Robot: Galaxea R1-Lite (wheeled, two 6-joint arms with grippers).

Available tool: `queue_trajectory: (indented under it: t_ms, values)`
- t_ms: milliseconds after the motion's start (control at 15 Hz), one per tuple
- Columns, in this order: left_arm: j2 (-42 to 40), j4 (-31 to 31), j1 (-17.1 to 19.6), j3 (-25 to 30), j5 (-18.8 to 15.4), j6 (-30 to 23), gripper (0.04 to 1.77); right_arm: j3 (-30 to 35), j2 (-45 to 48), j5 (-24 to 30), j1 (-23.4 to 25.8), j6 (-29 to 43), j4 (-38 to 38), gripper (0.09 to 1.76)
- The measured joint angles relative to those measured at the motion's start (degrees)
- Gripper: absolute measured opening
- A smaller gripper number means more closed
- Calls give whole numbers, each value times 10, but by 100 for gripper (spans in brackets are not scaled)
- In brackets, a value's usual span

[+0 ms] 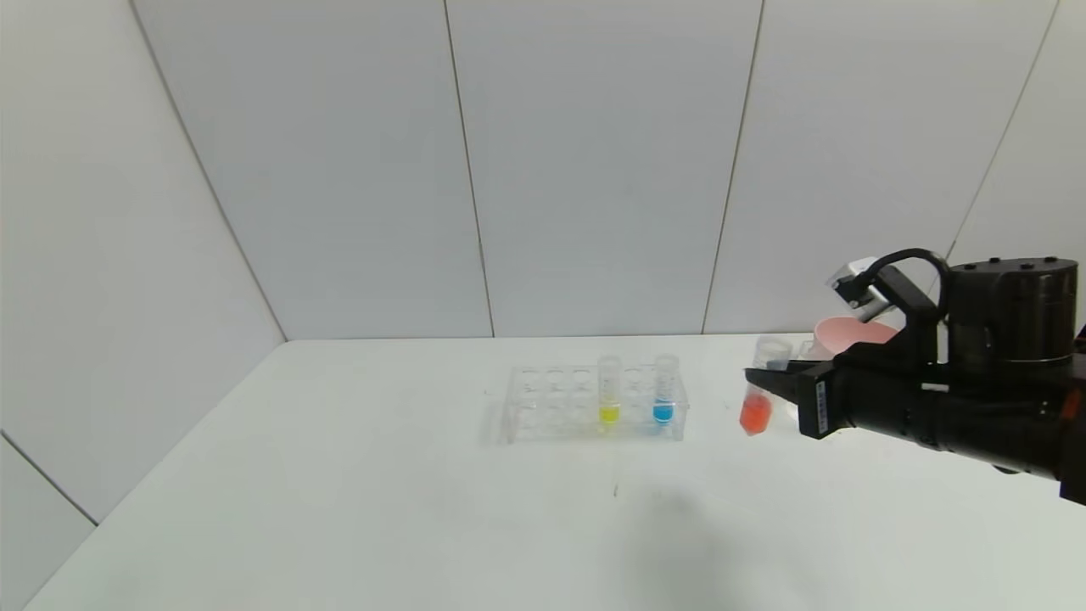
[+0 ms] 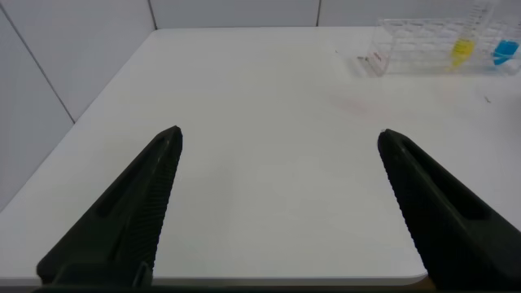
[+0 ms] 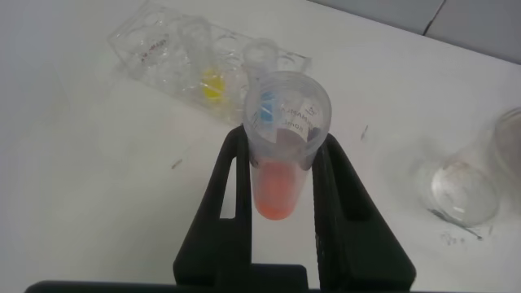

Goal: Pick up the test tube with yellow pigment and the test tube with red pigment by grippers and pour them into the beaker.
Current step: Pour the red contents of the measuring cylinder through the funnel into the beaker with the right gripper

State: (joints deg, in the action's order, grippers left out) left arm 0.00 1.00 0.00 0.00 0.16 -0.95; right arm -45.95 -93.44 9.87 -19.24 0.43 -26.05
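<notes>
Left gripper [image 2: 277, 203] hangs over bare table [image 1: 339, 509] with its fingers spread wide, holding nothing; ahead of it the rack [image 1: 594, 403] keeps the yellow tube [image 1: 609, 389] and blue tube [image 1: 664, 389] upright; right gripper [image 1: 768, 382] is clamped on the red tube [image 1: 756, 406], slightly tilted above the table, rack to its left, beaker [image 3: 472, 183] just beside.

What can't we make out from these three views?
- beaker: in the head view mostly hidden behind the right gripper; in the right wrist view cut off by the frame edge.
- pink bowl: lower part hidden by the right arm in the head view.
- Label text on the test tube with red pigment: too small to read.
- left gripper: open, outside the head view, so seen only in the left wrist view.
</notes>
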Motion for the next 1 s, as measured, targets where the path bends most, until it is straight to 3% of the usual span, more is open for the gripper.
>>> queue_trajectory:
  t_ms: [267, 467, 733, 1000]
  values:
    - [0, 0, 0, 0, 0, 0, 172, 4, 4, 131, 139, -101, 4, 50]
    - [0, 0, 0, 0, 0, 0, 172, -4, -18, 189, 220, -163, 3, 50]
    - [0, 0, 0, 0, 0, 0, 172, -45, -54, 212, 282, -207, 35, 50]
    - [0, 0, 0, 0, 0, 0, 172, -131, -77, 212, 314, -232, 147, 50]
